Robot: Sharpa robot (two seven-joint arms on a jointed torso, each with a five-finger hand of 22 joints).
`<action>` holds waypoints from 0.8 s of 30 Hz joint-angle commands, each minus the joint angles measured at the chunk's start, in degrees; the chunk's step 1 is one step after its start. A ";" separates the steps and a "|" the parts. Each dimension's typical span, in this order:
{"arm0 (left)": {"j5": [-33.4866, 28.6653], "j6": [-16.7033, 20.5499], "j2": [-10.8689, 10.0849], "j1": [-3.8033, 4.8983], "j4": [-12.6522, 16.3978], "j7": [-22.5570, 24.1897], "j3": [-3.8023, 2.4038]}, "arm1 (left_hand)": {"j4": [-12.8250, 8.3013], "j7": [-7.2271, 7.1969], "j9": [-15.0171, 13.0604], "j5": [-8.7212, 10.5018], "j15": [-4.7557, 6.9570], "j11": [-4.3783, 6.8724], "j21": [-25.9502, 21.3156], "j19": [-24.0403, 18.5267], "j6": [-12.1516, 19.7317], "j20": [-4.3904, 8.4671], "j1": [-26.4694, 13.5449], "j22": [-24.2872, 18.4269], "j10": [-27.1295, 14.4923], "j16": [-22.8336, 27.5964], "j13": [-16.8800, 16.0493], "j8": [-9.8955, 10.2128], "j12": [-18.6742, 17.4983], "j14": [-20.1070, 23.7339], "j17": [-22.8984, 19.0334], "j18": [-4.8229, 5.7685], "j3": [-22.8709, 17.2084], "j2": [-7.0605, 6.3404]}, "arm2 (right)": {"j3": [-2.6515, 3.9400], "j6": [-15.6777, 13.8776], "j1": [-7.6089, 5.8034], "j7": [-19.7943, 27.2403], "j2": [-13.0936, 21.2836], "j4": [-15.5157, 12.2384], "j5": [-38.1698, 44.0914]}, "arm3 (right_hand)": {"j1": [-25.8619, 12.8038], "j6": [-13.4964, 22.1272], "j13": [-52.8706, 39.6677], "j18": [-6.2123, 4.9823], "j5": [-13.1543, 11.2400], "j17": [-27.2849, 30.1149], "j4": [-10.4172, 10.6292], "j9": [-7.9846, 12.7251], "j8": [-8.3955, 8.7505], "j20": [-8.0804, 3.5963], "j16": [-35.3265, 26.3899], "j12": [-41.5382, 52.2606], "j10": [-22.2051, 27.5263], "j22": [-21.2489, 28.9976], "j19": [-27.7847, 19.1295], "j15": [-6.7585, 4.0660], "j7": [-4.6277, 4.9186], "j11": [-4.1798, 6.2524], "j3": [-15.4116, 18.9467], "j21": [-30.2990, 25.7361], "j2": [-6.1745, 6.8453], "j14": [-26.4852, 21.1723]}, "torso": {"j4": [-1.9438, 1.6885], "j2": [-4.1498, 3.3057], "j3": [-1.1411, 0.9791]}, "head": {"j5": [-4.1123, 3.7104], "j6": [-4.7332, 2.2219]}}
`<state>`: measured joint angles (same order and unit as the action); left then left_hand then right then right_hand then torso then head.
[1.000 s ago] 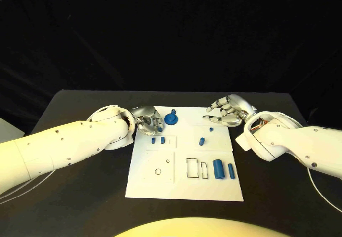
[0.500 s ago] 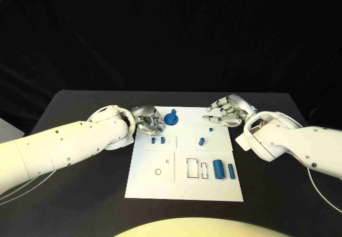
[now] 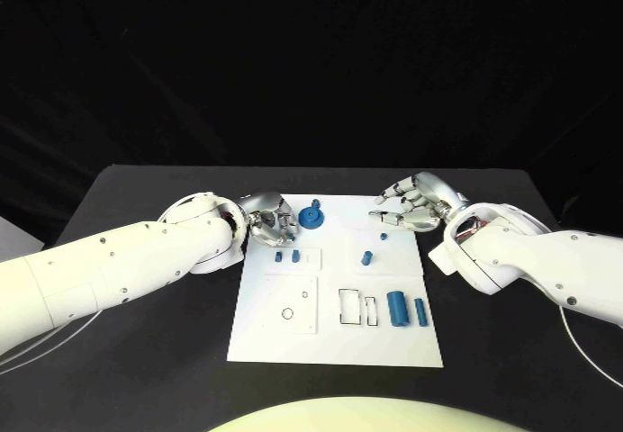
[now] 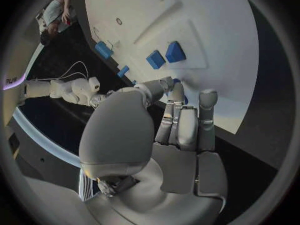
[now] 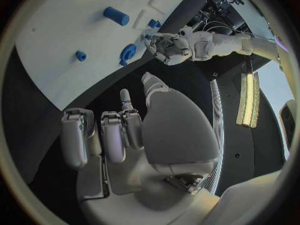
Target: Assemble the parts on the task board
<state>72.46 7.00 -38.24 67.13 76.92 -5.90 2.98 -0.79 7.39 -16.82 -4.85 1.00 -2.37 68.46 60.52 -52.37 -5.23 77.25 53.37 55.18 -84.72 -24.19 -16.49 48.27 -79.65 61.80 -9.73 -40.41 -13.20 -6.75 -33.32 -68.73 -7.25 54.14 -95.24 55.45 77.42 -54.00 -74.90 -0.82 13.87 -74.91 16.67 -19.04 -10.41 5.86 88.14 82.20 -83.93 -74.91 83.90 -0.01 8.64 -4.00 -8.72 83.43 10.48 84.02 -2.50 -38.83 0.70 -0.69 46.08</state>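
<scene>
The left hand (image 3: 270, 220) was held at the board's (image 3: 340, 346) far left corner, fingers curled, nothing gripped; the round part (image 3: 313, 216) just beside should be approached slowly. The right hand (image 3: 413, 203) was curled, empty.

Even overhead light makes the white task board (image 3: 335, 333) the brightest thing in the head view, while the black surface (image 3: 156, 360) around it stays dim and the backdrop beyond the board is unlit. The blue parts on the board are small but sharp, with only faint shadows. In both wrist views the board's straight edges bend toward the circle's rim, and the near left robot hand (image 4: 159, 140) and right robot hand (image 5: 134, 130) look soft.
</scene>
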 commanded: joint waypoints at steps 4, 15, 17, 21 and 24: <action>-2.07 -1.11 -0.51 -0.08 0.98 1.40 -0.10 | 0.98 -0.25 0.02 -0.09 -0.01 0.02 0.07 0.24 1.28 -0.01 -1.99 -0.11 -0.99 -0.43 -0.68 1.11 1.23 -0.77 0.91 1.12 1.04 -0.96 | 0.00 0.39 0.06 0.57 0.05 -0.02 0.28 | -0.09 0.13 -9.16 -0.75 0.30 -10.68 -0.08 0.01 -0.31 -0.43 -0.18 -0.33 -0.27 -11.42 3.21 -0.53 -0.19 0.34 -0.29 -0.27 -0.08 4.93 | 0.01 -0.01 0.05 | -0.06 0.00; -5.02 0.01 -2.66 -0.10 3.02 2.12 -0.79 | 2.24 -0.83 0.66 -0.08 0.17 0.26 -0.13 0.63 5.17 0.04 -2.95 0.08 -2.41 -1.36 -1.99 3.83 3.61 -1.92 4.45 1.21 4.15 -1.69 | 0.00 0.31 0.13 0.65 0.14 0.16 0.28 | -0.09 0.13 -9.16 -0.75 0.30 -10.68 -0.08 0.01 -0.31 -0.43 -0.18 -0.33 -0.27 -11.42 3.21 -0.53 -0.19 0.34 -0.29 -0.27 -0.08 4.93 | -0.08 0.08 0.04 | -0.18 -0.16; -5.37 0.58 -3.02 -0.10 3.23 2.25 -0.90 | 2.29 -0.85 0.71 -0.09 0.19 0.28 -0.07 0.76 5.39 0.05 -2.85 0.18 -2.52 -1.42 -2.09 3.99 3.83 -1.99 4.64 1.24 4.37 -1.63 | 0.00 0.31 0.14 0.64 0.16 0.18 0.28 | -0.09 0.13 -9.16 -0.75 0.30 -10.68 -0.08 0.01 -0.31 -0.43 -0.18 -0.33 -0.27 -11.42 3.21 -0.53 -0.19 0.34 -0.29 -0.27 -0.08 4.93 | -0.07 0.06 0.04 | -0.25 -0.25; -7.69 2.12 -4.06 -0.11 3.59 2.96 -1.42 | 2.29 -0.76 0.66 -0.18 0.19 0.27 -0.24 0.59 5.20 0.08 -2.41 -0.10 -2.85 -1.42 -2.17 3.95 4.02 -1.94 4.53 1.17 4.35 -1.26 | 0.00 0.29 0.17 0.63 0.23 0.44 0.28 | -0.12 0.14 -8.90 -0.88 0.30 -10.24 -0.09 0.01 -0.37 -0.45 -0.39 -0.67 -0.04 -11.11 2.98 -0.54 -0.20 0.35 -0.35 -0.86 -0.06 4.83 | 0.01 0.06 0.07 | -0.29 -0.40; -13.15 3.72 -5.08 -0.10 3.54 4.71 -1.90 | 2.06 0.48 0.10 -0.25 -0.67 -0.90 -6.75 -7.40 2.45 -0.40 -0.72 -9.32 -5.45 1.86 -1.00 2.75 2.64 3.92 -7.23 -0.71 2.91 -0.34 | 0.00 0.21 0.18 0.69 0.33 0.72 0.49 | 1.13 0.27 -3.95 -2.03 0.24 -7.02 -0.20 0.03 -0.57 -0.51 -2.19 -7.49 4.71 -8.28 0.72 -0.65 -0.24 0.44 -1.23 -6.24 0.12 3.90 | 0.00 0.05 0.04 | -0.32 -0.47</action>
<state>65.77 8.07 -43.10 67.07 80.35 -3.86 1.15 1.27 7.67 -16.56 -4.85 0.42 -3.21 63.00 54.73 -49.43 -5.59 76.17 45.98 50.23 -83.29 -25.36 -13.49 51.16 -76.47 56.15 -9.74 -37.27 -13.54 -6.75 -33.34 -68.60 -7.22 54.42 -94.60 55.45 78.12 -53.98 -74.94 -2.47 13.87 -74.93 16.42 -19.04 -10.86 5.76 86.18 75.37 -79.93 -74.94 83.98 -0.25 8.63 -3.71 -9.76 77.77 10.71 83.83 -2.53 -38.75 0.76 -0.98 45.68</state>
